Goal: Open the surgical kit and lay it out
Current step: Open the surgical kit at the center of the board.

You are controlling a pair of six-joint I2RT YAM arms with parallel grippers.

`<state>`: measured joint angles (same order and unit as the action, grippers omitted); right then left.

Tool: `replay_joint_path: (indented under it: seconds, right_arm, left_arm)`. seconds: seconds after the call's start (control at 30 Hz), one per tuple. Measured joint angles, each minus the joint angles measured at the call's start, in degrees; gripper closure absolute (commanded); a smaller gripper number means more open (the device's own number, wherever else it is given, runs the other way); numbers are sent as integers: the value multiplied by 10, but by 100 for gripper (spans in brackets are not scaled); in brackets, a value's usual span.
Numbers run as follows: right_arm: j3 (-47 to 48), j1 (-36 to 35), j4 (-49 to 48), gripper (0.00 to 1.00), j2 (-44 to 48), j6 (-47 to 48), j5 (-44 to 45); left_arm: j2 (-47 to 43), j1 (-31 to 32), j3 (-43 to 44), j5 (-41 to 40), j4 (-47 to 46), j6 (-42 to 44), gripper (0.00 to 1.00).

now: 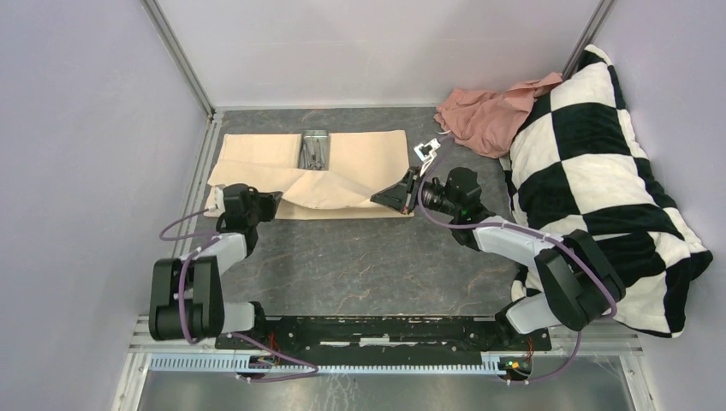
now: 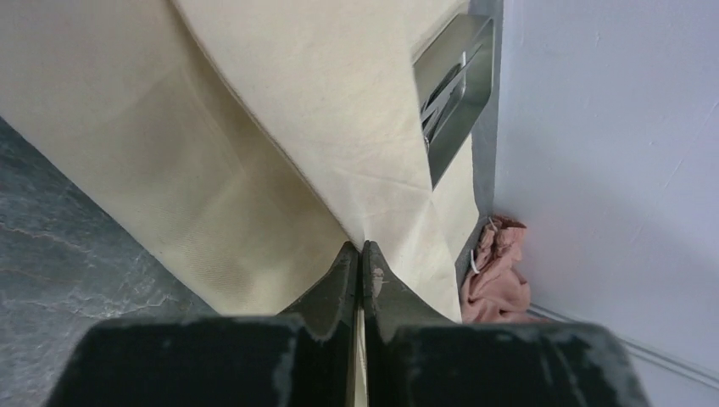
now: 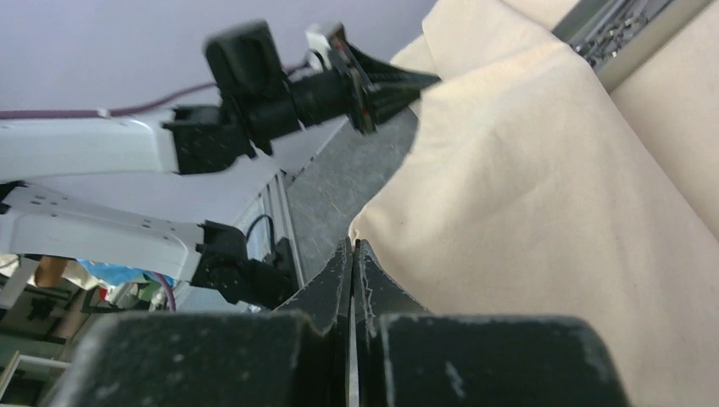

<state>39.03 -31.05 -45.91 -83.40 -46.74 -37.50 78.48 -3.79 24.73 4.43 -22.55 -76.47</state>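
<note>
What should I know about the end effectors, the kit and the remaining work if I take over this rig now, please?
Grippers: the left end effector is shut on a fold of the beige cloth wrap, near its left side. The right end effector is shut on the wrap's near right corner.
Kit: the small rectangular steel tray sits uncovered on the wrap at far middle, with the slim silver scissor-handled instruments inside.
Done: wrap mostly opened.
Left: probably pull the near flap flat, release, lay out the instruments.

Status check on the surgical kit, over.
Left gripper shut on cloth wrap, near-left fold. Right gripper shut on its near-right corner. Steel tray uncovered, instruments inside. Pink cloth apart at right, not blocking.
</note>
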Motion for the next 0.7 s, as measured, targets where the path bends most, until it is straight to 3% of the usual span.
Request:
replay_joint_path:
  seconds: [0.37,0.7]
  right_arm:
    - [-63,-1,145,100,57,123,-16]
    - [-119,-11,227,100,106,184,-33]
  left_arm:
    - [-228,2,29,-80,271,146,98]
    - [-377,6,30,-71,503,174,98]
